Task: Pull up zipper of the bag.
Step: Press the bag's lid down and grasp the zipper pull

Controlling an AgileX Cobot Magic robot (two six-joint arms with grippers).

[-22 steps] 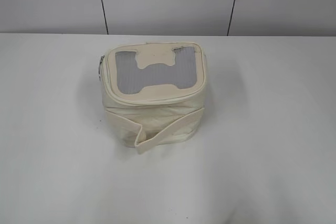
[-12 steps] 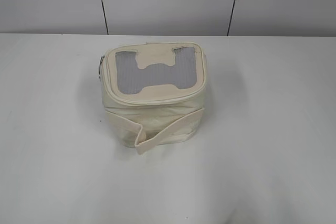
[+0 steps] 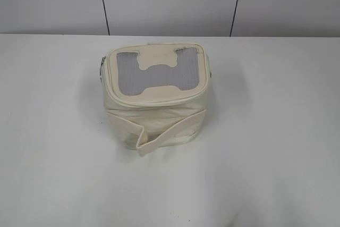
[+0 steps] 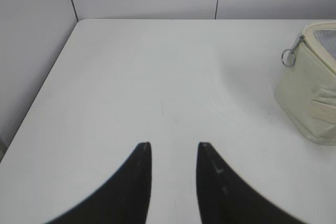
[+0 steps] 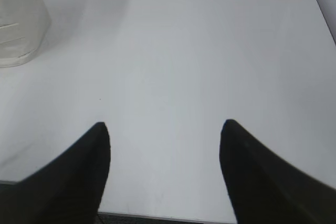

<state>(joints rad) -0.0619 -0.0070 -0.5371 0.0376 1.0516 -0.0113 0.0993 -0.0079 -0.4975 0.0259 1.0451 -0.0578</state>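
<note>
The cream-white bag [image 3: 154,112] stands at the middle of the white table, its grey mesh top with the bone-shaped patch facing up. The zipper [image 3: 102,66] runs round the lid's rim, with a silver pull at the left corner. In the left wrist view the bag [image 4: 307,98] is at the far right, and the pull's round key-ring loop [image 4: 287,57] hangs at its near corner. My left gripper [image 4: 174,145] is open and empty, well left of the bag. My right gripper [image 5: 164,123] is open wide and empty, with the bag [image 5: 18,30] at the top left.
The white table [image 3: 265,142] spreads all round the bag. A grey panelled wall [image 3: 170,3] closes the back. The table's left edge [image 4: 39,108] meets a side wall. The table's near edge [image 5: 157,214] lies just under the right gripper.
The bag's lid outline looks slightly different at its right edge, where a small dark bit now shows on the rim. No gripper appears in the exterior view.
</note>
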